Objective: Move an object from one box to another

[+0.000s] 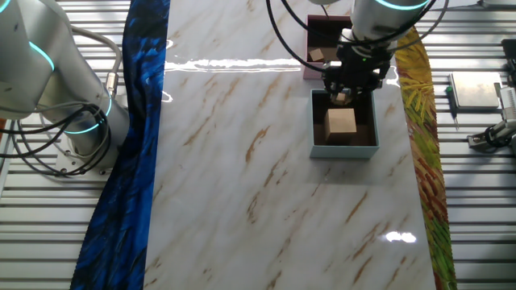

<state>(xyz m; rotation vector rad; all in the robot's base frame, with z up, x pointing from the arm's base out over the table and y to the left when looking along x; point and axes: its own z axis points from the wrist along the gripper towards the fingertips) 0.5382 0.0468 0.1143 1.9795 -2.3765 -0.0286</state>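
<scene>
Grey-blue square box [345, 150] holds one tan wooden cube [342, 122]; above its far edge the gripper [344, 95] seems clenched on a second small cube, apparently heading beyond to the pink-walled box [310, 50]; delivery remains.

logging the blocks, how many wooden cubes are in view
3: one on the grey-blue box floor, one at the tool above it, one in the pink box. Others may be hidden behind the arm.
</scene>
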